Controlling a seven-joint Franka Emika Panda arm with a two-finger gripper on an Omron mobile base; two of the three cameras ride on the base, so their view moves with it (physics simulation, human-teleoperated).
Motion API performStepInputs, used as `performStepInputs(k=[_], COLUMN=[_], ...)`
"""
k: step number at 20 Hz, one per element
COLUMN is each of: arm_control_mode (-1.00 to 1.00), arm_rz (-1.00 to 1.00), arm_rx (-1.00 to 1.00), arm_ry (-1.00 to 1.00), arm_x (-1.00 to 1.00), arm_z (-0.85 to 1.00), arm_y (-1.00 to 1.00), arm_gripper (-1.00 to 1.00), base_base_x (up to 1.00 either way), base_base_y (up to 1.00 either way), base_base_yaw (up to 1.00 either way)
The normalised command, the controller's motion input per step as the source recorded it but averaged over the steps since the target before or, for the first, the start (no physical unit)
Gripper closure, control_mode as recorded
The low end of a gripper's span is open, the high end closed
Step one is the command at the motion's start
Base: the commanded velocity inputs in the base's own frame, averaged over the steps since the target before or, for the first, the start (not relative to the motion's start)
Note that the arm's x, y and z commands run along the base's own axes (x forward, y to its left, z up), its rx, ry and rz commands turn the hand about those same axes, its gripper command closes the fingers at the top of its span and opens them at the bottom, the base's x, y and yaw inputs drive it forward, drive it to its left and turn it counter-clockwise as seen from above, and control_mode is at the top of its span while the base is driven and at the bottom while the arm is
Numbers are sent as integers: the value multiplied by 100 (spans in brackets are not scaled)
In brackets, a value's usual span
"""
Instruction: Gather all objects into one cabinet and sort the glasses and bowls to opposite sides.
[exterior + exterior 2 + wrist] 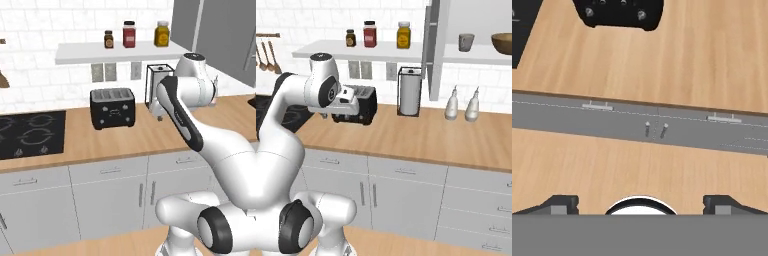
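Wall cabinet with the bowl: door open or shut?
Open. In the right base view the cabinet door stands edge-on, baring the white shelf with the grey-green cup and wooden bowl.

No text, label, brand, number or sign is legible on any object in these views.

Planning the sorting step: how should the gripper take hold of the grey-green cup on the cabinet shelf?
Probably by its side wall, coming level from the open front. The grey-green cup stands upright on the cabinet shelf, narrow enough for open jaws, with the wooden bowl apart to its right.
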Motion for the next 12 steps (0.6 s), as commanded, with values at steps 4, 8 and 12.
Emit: performStepInputs(k=[4, 8, 12], arm_control_mode=[100, 100, 100], arm_rz=[0, 0, 0], arm_rx=[0, 0, 0], arm_ry=[0, 0, 0], arm_x=[0, 0, 0], arm_z=[0, 0, 0], arm_y=[0, 0, 0], arm_gripper=[-100, -100, -100], base_base_x=[0, 0, 0], base_base_y=[81, 94, 99], base_base_yaw=[0, 0, 0])
